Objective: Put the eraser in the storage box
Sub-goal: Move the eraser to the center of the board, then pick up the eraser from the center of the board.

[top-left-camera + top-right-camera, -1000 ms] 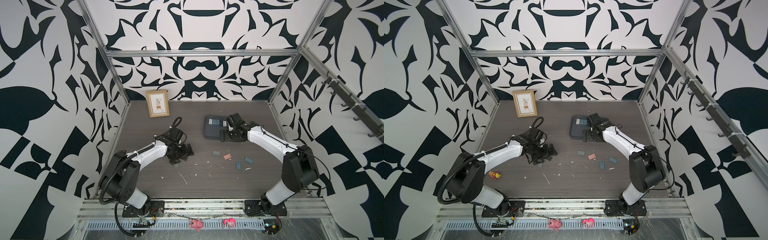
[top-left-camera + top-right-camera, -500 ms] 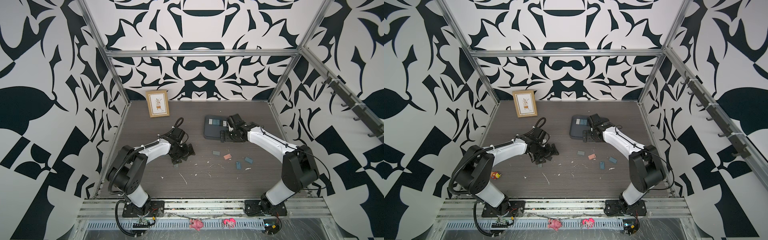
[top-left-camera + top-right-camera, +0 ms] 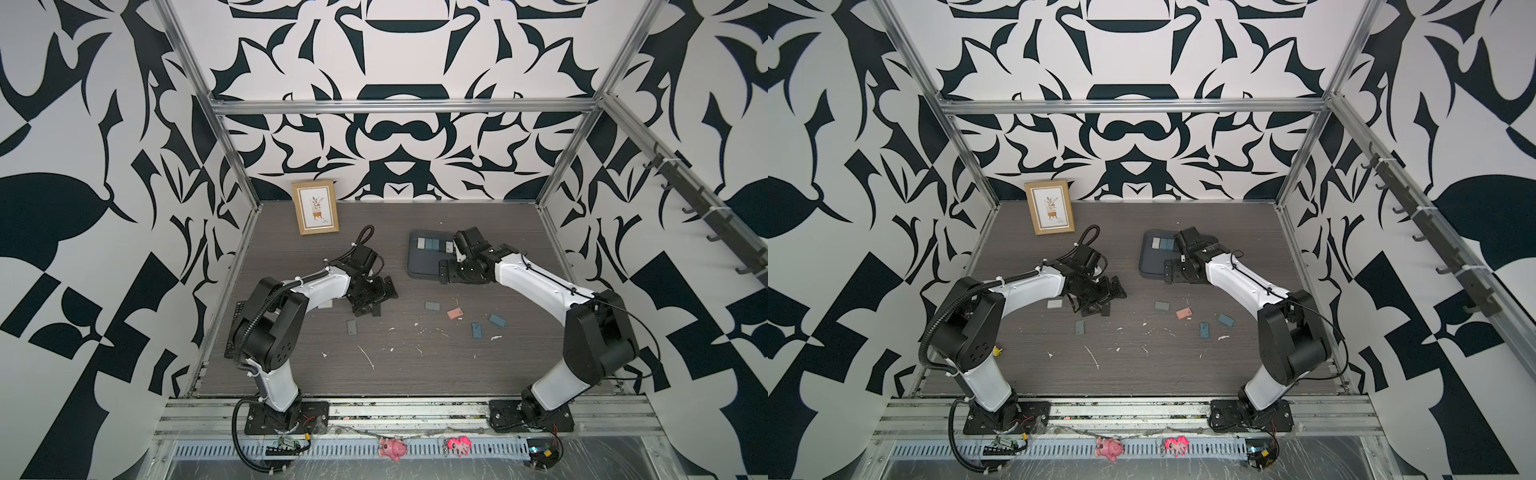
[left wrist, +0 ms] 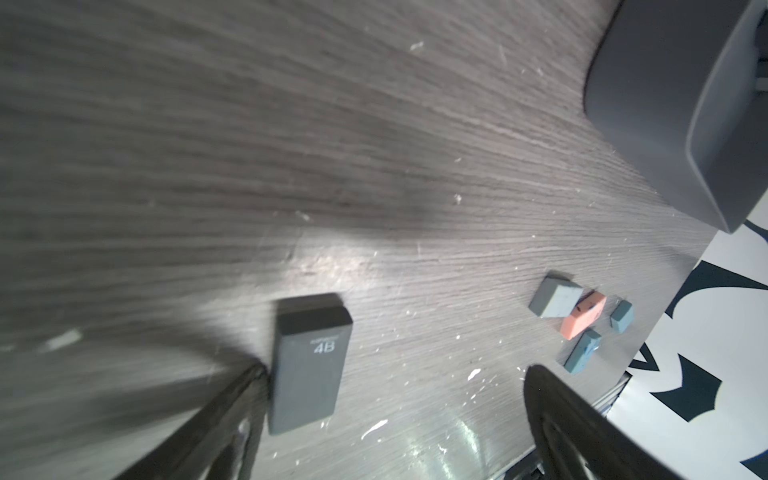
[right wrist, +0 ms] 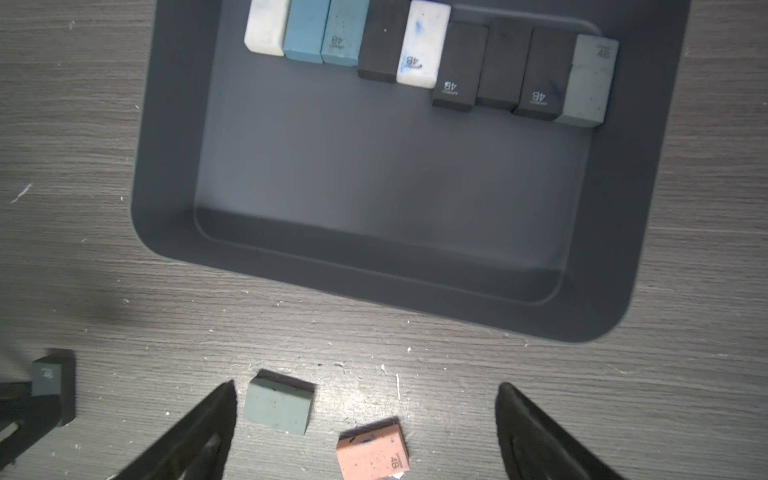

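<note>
The eraser, a black block, lies just beside one of the wide-spread left fingers, within their gap, long axis along their reach, flat on the table, storage box well apart.

This was a robotics lab test cell: a grey wood-grain table boxed in by aluminium framing and black-and-white patterned wall panels, with a left arm and a right arm bolted to a metal rail along the table's front edge.
</note>
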Available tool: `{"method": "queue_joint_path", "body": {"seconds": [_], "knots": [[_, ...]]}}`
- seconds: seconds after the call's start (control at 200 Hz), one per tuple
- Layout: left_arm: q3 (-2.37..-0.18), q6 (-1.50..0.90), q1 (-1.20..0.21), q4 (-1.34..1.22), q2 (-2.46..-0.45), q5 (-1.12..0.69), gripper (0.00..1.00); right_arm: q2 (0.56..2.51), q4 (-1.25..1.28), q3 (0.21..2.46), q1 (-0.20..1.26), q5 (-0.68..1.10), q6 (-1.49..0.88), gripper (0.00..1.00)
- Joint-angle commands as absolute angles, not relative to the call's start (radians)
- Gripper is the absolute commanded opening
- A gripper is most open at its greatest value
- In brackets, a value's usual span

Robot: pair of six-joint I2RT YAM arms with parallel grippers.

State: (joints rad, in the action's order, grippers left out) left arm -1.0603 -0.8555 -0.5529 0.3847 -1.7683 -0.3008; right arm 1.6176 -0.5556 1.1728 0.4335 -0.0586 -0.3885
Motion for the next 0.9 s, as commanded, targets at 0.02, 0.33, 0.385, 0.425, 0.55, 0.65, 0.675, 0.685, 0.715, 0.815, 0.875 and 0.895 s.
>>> {"method": "queue_joint_path", "body": {"seconds": [0.02, 0.33, 0.385, 0.425, 0.55, 0.65, 0.675, 0.685, 0.715, 0.815, 0.875, 0.895], "knots": [[-1.075, -0.850, -0.553, 0.365, -1.799, -0.320, 0.99, 1.595, -0.556, 1.175, 0.437, -0.050, -0.392, 0.98], [-1.046, -0.840, -0.515, 0.371, -1.666, -0.359, 0.99, 1.610, -0.533, 1.164, 0.538, -0.064, -0.502, 0.98], [-1.039, -0.826, -0.493, 0.390, -1.631, -0.360, 0.99, 1.618, -0.524, 1.163, 0.566, -0.070, -0.532, 0.98], [-1.030, -0.814, -0.474, 0.404, -1.603, -0.360, 0.99, 1.623, -0.515, 1.162, 0.586, -0.074, -0.557, 0.98], [-0.972, -0.796, -0.386, 0.414, -1.516, -0.419, 0.99, 1.659, -0.490, 1.167, 0.658, -0.090, -0.632, 0.97], [-0.892, -0.807, -0.288, 0.381, -1.443, -0.512, 0.99, 1.706, -0.473, 1.191, 0.717, -0.092, -0.670, 0.95], [-0.873, -0.808, -0.264, 0.375, -1.423, -0.535, 0.99, 1.719, -0.472, 1.200, 0.734, -0.093, -0.678, 0.94], [-0.866, -0.808, -0.255, 0.372, -1.416, -0.541, 0.99, 1.726, -0.471, 1.205, 0.740, -0.094, -0.681, 0.94], [-0.845, -0.808, -0.228, 0.367, -1.396, -0.564, 0.99, 1.747, -0.471, 1.220, 0.760, -0.097, -0.689, 0.93], [-0.786, -0.802, -0.150, 0.356, -1.340, -0.639, 0.99, 1.821, -0.490, 1.287, 0.824, -0.114, -0.704, 0.91], [-0.750, -0.800, -0.103, 0.355, -1.311, -0.678, 0.99, 1.864, -0.504, 1.330, 0.854, -0.121, -0.710, 0.90], [-0.738, -0.798, -0.091, 0.356, -1.302, -0.687, 0.99, 1.877, -0.505, 1.341, 0.864, -0.123, -0.713, 0.90]]}}
